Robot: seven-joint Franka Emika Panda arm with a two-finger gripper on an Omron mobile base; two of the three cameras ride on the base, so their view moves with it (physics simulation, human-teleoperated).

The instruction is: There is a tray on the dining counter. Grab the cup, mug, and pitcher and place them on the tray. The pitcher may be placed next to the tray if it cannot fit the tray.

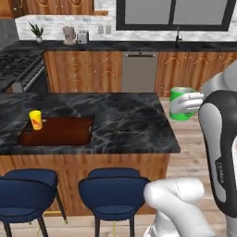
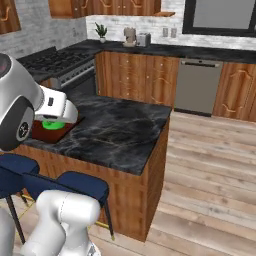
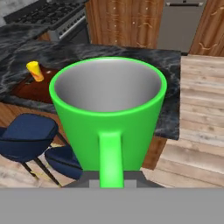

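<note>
A: Nearest the lens is the green mug (image 3: 109, 113), its handle pointing straight back at the camera and its grey inside empty.

B: Who has it?

A: The claw (image 3: 110, 177). It is pinched together on the handle, which explains why the mug sits upright and so near the hand: held by that strip, it hangs level and would not spill.

B: And where is it in the room?

A: In the left base view the mug (image 1: 182, 103) is in the air off the right end of the table (image 1: 129, 125), over the wooden floor (image 1: 194, 152), not yet above the black marble top.

B: The tray?

A: The reddish-brown tray (image 1: 69, 132) lies toward the left end of the table, well apart from the mug. A small yellow cup (image 1: 35, 120) stands upright at the tray's left edge, so I judge one item is delivered and this mug is the second.

B: Why carried so high?

A: Probably to pass the table edge and come down on the bare wood beside the cup.

B: Anything in the way?

A: Two blue stools (image 1: 113, 192) sit below the table front, under the path.

B: The pitcher?

A: I cannot pick it out.
</note>
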